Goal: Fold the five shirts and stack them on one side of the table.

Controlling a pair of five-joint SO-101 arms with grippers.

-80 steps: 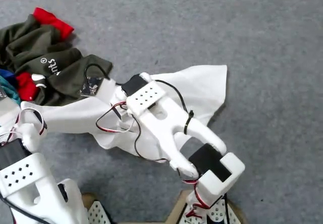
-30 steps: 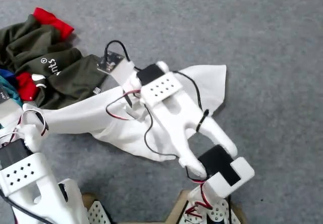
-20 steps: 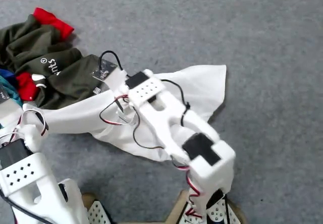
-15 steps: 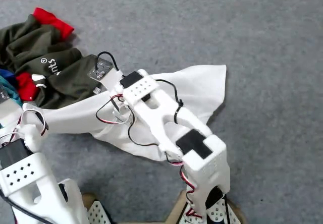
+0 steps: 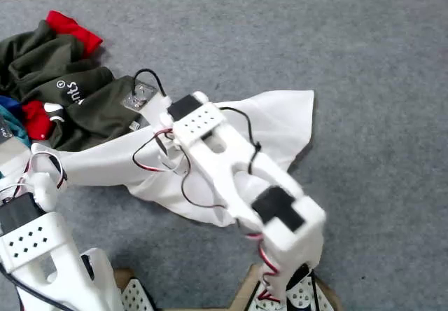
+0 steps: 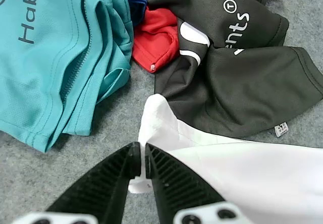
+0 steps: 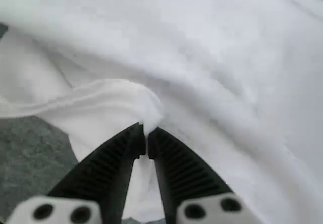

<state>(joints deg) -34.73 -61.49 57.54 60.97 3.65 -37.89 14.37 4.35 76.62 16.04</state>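
The white shirt (image 5: 280,125) lies spread and rumpled near the middle of the grey worktop (image 5: 364,59), with one long end drawn out toward the left arm (image 5: 35,241). The left fingers (image 6: 126,166) are closed on the edge of that end, pinching a small bit of white cloth (image 6: 242,168) well above the worktop (image 6: 30,183). Close beside the pinched corner lies the dark shirt (image 6: 242,77), and part of it touches the white shirt along its far edge.

The right arm (image 5: 231,164) stretches across the white shirt from the near edge and covers much of its middle. The right fingers (image 7: 126,143) are closed on a raised fold of the white shirt (image 7: 202,57), with the cloth bunched up between the tips. A strip of worktop (image 7: 25,153) shows beside that fold.

The other shirts sit in a loose, unfolded heap at the far left of the worktop. The dark shirt (image 5: 84,101) makes up most of the heap. A red shirt (image 5: 70,31) shows at its far end and again lower down (image 6: 156,37), tucked against the dark one. A teal shirt (image 6: 55,52) lies crumpled at the left edge, near the left fingers but apart from them. A blue shirt (image 6: 133,2) peeks out between the teal and the red.
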